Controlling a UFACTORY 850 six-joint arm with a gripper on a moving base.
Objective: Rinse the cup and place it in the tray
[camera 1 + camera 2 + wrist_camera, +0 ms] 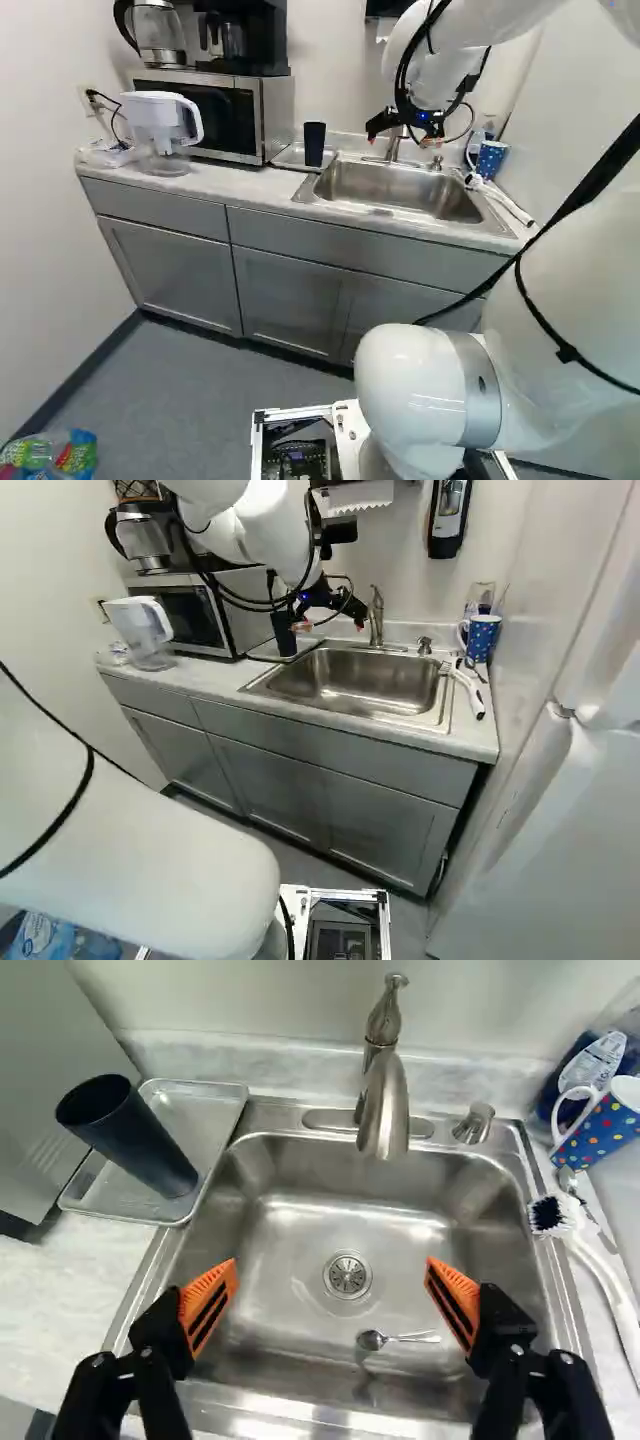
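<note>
Well, jaws (331,627) apart, dark cup (150,1145) on tray (205,1110) — only the wrist view shows the spoon (372,1340) in the sink (290,1225)

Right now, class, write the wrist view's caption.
Open black two-fingered gripper above rectangular steel sink; tall dark cup standing on silver metal tray.

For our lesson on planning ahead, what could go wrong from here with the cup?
The tall cup stands near the sink-side edge of the tray, so a nudge from the open gripper might tip it. The tap juts over the sink, so a cup carried there could knock it. A spoon lies in the sink, and a cup set down on it might topple.
</note>
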